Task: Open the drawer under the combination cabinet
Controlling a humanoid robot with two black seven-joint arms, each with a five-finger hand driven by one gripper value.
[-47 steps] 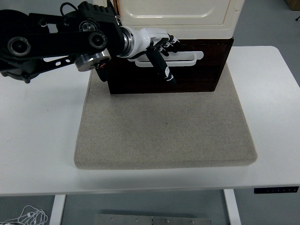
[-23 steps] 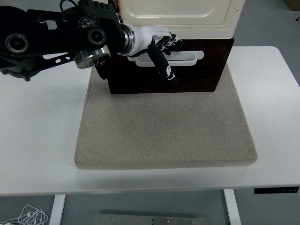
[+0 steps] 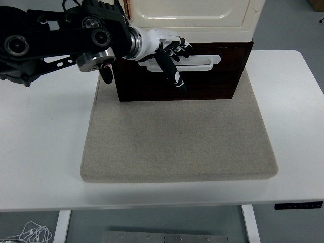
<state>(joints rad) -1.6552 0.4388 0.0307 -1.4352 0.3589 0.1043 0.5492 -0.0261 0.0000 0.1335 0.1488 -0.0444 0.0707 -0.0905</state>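
Note:
The combination cabinet (image 3: 192, 15) is cream on top, with a dark brown drawer (image 3: 217, 83) under it at the back of the table. The drawer has a white bar handle (image 3: 205, 64) and looks closed. My left hand (image 3: 173, 59) is at the handle's left part. Its fingers (image 3: 178, 48) curl over the handle's top edge and the black thumb (image 3: 171, 73) lies slanted down across the drawer front. The right arm is not in view.
The cabinet stands on the far edge of a grey felt mat (image 3: 177, 136) on the white table (image 3: 40, 147). My left arm (image 3: 55, 43) reaches in above the table's far left. A control panel (image 3: 298, 205) sits on the table's front right edge.
My left hand has shifted slightly left along the handle. The drawer front has not moved.

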